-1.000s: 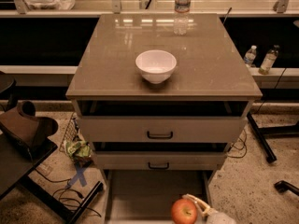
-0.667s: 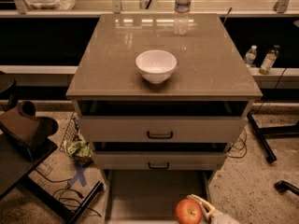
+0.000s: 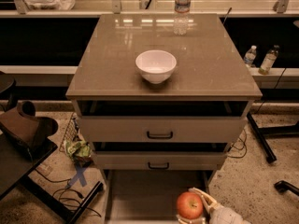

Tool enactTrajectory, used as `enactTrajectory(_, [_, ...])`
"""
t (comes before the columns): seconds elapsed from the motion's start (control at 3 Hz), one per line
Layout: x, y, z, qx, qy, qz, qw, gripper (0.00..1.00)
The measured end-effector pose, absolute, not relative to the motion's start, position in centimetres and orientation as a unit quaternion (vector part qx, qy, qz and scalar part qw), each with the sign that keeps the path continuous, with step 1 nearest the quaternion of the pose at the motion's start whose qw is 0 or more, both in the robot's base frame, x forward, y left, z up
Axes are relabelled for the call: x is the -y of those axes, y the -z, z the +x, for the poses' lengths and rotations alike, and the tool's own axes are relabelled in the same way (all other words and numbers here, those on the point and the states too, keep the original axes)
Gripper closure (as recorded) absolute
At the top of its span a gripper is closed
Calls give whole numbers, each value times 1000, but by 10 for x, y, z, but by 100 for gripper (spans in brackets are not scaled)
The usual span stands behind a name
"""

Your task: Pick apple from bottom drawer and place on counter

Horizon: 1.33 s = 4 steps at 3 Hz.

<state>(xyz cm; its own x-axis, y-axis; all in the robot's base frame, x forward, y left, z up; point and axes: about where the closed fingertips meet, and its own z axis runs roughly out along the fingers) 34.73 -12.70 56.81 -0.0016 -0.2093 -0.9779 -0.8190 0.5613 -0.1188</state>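
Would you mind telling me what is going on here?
The robot's gripper, at the bottom right, has its fingers closed around the apple at the front of the open bottom drawer. The apple is not yet on the counter, where a white bowl sits.

The claw [image 3: 194, 208] is low at the bottom edge, over the right part of the bottom drawer [image 3: 135, 195], and grips the apple [image 3: 188, 203]. The left part of the drawer floor is free. Above it stand the upper drawer fronts [image 3: 159, 129]. On the table [image 3: 107, 64] a water bottle stands near the back edge and a white bowl [image 3: 156, 65] stands, in the middle; all around it there is free room.
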Motion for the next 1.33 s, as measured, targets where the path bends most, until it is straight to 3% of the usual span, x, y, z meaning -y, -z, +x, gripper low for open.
enactTrajectory(1.33, [204, -804, 497, -739, -168, -346, 554, 100])
